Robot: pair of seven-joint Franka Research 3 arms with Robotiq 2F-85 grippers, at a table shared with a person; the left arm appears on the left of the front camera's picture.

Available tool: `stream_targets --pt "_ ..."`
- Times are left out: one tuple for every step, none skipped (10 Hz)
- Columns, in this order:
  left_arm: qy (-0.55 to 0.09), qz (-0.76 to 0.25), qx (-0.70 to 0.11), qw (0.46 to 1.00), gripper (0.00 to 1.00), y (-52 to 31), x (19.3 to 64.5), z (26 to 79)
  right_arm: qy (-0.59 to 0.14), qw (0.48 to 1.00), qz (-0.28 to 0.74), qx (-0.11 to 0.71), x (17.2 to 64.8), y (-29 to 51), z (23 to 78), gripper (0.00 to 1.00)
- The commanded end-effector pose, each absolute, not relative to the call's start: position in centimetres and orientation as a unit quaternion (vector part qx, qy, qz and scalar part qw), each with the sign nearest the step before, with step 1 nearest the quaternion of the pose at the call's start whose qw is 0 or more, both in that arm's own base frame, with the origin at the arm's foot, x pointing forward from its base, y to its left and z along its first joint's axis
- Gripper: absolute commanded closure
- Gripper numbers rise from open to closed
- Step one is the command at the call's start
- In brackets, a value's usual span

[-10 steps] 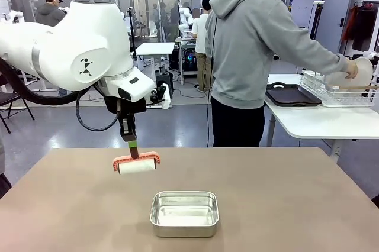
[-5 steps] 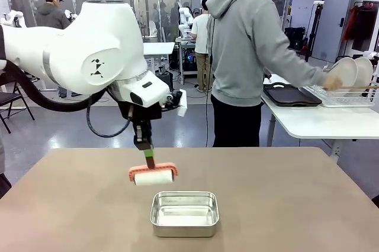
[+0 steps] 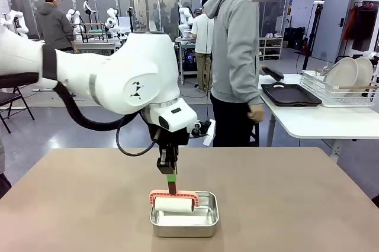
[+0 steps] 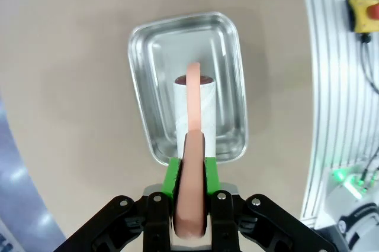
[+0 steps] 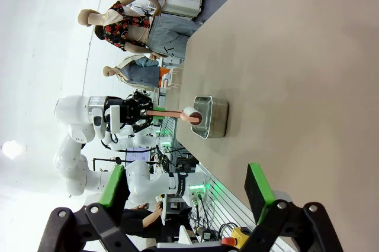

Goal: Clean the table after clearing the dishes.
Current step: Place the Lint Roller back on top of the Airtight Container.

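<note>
Tabletop [image 3: 284,204]: roller [image 3: 173,204] in L jaws, over steel pan [image 3: 207,219].

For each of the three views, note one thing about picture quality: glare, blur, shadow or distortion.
Front view: the person's hand is motion-blurred. Left wrist view: the steel pan throws bright reflections, and the lint roller handle nearest the lens is soft. Right wrist view: the scene lies sideways, and glare washes out the room behind the table.

Steel pan [image 3: 184,213]: white roller with salmon frame [image 3: 173,202] held just above it. Dish rack [image 3: 337,89] far right behind it.
</note>
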State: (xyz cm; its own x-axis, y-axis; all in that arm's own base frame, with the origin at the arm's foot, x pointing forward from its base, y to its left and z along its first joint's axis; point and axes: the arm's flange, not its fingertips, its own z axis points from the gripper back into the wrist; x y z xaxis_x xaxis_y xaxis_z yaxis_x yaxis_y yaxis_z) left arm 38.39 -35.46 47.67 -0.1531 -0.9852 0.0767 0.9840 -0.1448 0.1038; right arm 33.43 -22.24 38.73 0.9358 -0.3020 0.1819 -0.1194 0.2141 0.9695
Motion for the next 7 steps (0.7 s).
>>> stream_targets --pt "-0.071 -0.771 0.013 0.633 0.79 -36.1 40.9 48.6 -0.171 0.760 -0.059 0.624 33.3 -22.2 39.1 0.00" --pt "-0.063 -0.772 -0.003 0.632 0.79 -36.6 41.6 48.1 -0.171 0.760 -0.059 0.624 33.3 -22.2 39.1 0.00" --pt "-0.047 -0.770 -0.014 0.636 0.79 -36.8 42.3 47.5 -0.171 0.760 -0.059 0.624 33.3 -22.2 39.1 0.00" --pt "-0.039 -0.765 -0.022 0.643 0.79 -36.9 43.1 47.1 -0.171 0.760 -0.059 0.624 33.3 -22.2 39.1 0.00" --pt "-0.038 -0.764 -0.037 0.643 0.79 -37.1 43.6 46.9 -0.171 0.760 -0.059 0.624 33.3 -22.2 39.1 0.00" --pt "-0.024 -0.763 -0.041 0.645 0.79 -37.4 44.1 46.5 -0.171 0.760 -0.059 0.624 33.3 -22.2 39.1 0.00" --pt "-0.005 -0.759 -0.045 0.649 0.79 -37.6 44.4 46.2 -0.171 0.760 -0.059 0.624 33.3 -22.2 39.1 0.00"
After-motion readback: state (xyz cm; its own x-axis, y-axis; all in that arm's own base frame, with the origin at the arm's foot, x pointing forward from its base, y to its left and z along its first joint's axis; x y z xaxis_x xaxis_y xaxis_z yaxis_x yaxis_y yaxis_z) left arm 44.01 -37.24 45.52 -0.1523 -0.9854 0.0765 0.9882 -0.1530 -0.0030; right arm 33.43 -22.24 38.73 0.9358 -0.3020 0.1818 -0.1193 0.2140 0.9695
